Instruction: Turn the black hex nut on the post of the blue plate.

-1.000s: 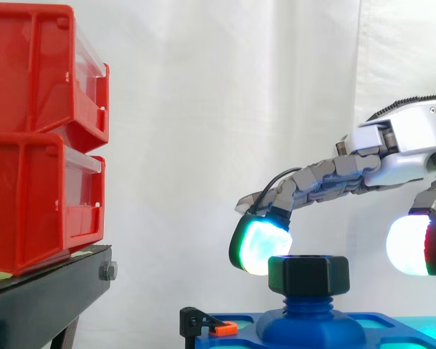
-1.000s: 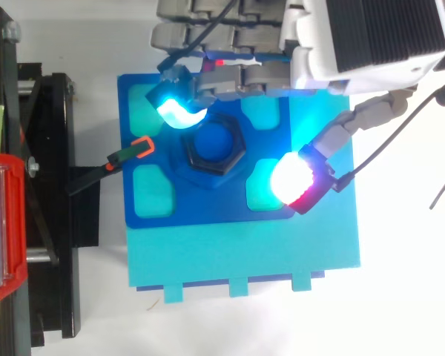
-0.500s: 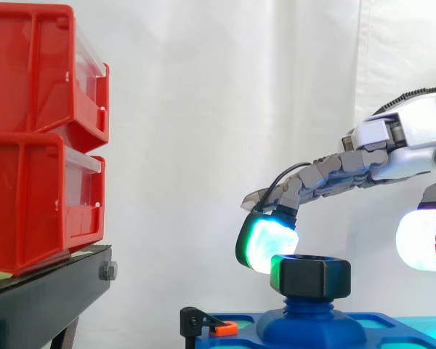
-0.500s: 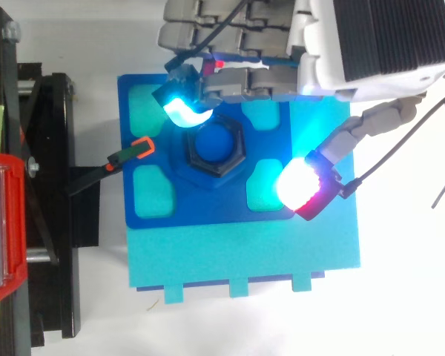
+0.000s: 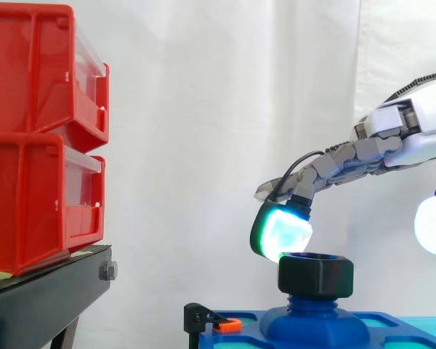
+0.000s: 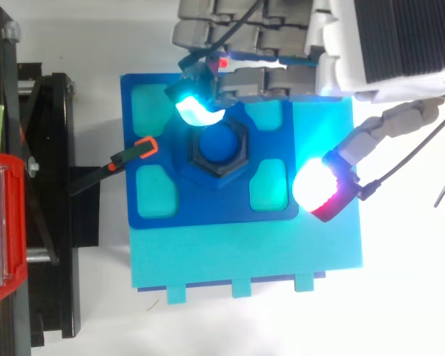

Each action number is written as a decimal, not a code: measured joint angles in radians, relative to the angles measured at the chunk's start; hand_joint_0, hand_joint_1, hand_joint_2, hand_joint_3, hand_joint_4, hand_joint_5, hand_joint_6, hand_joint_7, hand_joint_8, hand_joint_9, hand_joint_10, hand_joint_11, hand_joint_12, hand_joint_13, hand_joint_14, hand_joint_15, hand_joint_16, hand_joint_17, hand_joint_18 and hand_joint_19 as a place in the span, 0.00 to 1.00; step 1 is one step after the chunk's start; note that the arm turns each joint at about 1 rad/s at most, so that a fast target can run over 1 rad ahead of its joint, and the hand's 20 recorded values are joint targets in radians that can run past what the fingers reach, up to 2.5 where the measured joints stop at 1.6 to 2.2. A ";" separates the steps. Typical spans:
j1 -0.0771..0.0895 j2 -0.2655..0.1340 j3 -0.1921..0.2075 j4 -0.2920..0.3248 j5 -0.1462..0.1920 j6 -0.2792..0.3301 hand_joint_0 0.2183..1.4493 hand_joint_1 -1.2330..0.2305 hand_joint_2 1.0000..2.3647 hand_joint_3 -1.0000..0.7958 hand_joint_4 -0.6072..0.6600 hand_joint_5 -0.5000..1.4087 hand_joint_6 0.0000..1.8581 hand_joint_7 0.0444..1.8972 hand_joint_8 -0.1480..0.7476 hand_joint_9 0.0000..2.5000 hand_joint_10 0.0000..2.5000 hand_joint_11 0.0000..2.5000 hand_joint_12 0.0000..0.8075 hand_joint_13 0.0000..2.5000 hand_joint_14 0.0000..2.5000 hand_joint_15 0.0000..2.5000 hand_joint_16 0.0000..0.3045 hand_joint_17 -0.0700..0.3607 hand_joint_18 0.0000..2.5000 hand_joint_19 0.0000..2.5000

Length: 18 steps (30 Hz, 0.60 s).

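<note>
Top view has my hand [image 6: 386,37] spread and holding nothing, one fingertip [image 6: 196,113] close at 11 o'clock of the black hex nut [image 5: 316,274] seated on the blue plate [image 6: 208,211] post, thumb well off at 4 o'clock, so I judge I'm lining up a grip and must next close both onto the nut.

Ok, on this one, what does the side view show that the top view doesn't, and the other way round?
Side view: heights. The black hex nut sits raised on the blue post above the blue plate, with a glowing cyan fingertip pad about level with its top rim. Two red plastic bins are stacked on a black stand.
Top view: layout. The nut's six-sided outline rings the post top, the pad sits at its upper-left edge, the white-glowing thumb pad is well off to its right, and teal pockets mark the plate.
Both: nut, open hand, orange-tipped black clamp.
</note>
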 measured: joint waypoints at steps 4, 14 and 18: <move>0.002 0.007 0.000 -0.025 0.005 -0.005 0.11 0.51 0.00 0.28 0.62 0.12 0.27 0.40 0.41 0.00 0.00 0.00 0.48 0.00 0.00 0.00 0.20 0.48 0.00 0.02; 0.001 0.012 0.000 -0.040 0.004 -0.005 0.12 0.51 0.00 0.28 0.62 0.12 0.27 0.40 0.41 0.00 0.00 0.00 0.48 0.00 0.00 0.00 0.20 0.47 0.00 0.01; 0.000 0.016 0.000 -0.060 0.003 -0.006 0.12 0.51 0.00 0.28 0.62 0.12 0.27 0.40 0.40 0.00 0.00 0.00 0.48 0.00 0.00 0.00 0.19 0.47 0.00 0.02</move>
